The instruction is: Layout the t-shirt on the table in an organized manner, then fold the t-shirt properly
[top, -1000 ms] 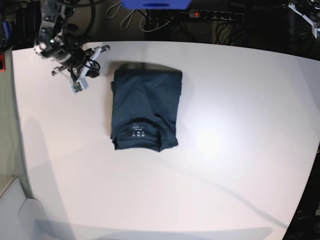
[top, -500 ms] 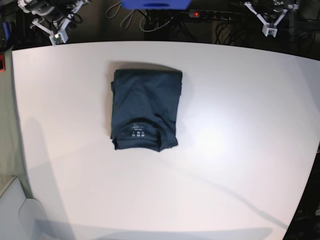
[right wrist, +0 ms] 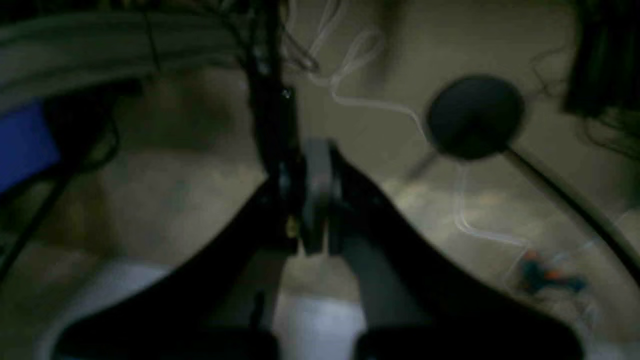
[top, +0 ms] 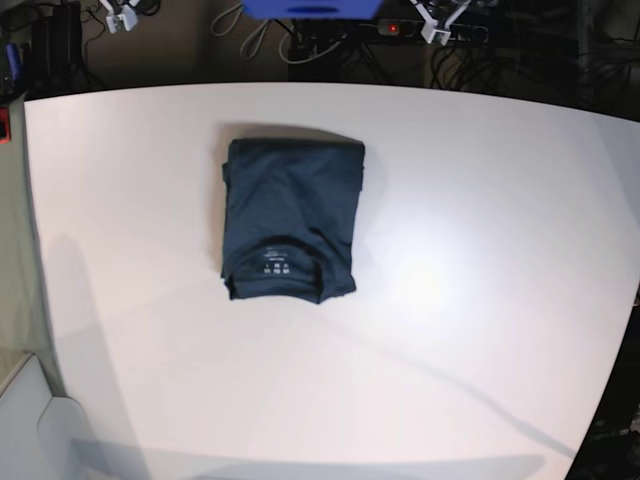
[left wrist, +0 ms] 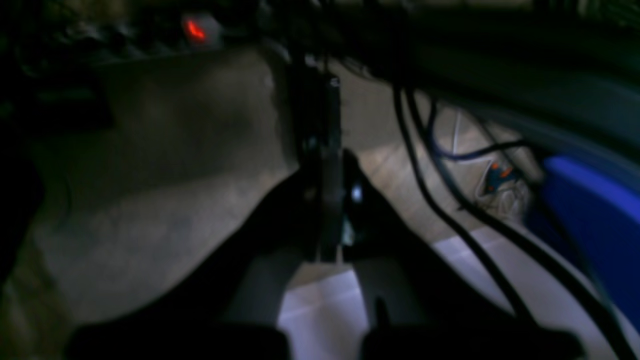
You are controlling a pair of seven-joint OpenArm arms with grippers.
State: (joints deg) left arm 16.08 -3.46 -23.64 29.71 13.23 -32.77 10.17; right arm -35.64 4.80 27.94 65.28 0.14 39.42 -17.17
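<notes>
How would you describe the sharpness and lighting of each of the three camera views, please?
Base view: sharp and evenly lit, with soft glare on the table right of the t-shirt. Left wrist view: dark, blurred, shut left gripper barely resolved. Right wrist view: equally dim and smeared around the right gripper.

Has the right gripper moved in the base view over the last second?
Yes. The right gripper has pulled back from the table beside the t-shirt to beyond the table's far edge, jaws shut.

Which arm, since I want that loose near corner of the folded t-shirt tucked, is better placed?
Left, marginally: the t-shirt has its loose corner toward the left hand; the right hand is parked equally far back, off the table.
</notes>
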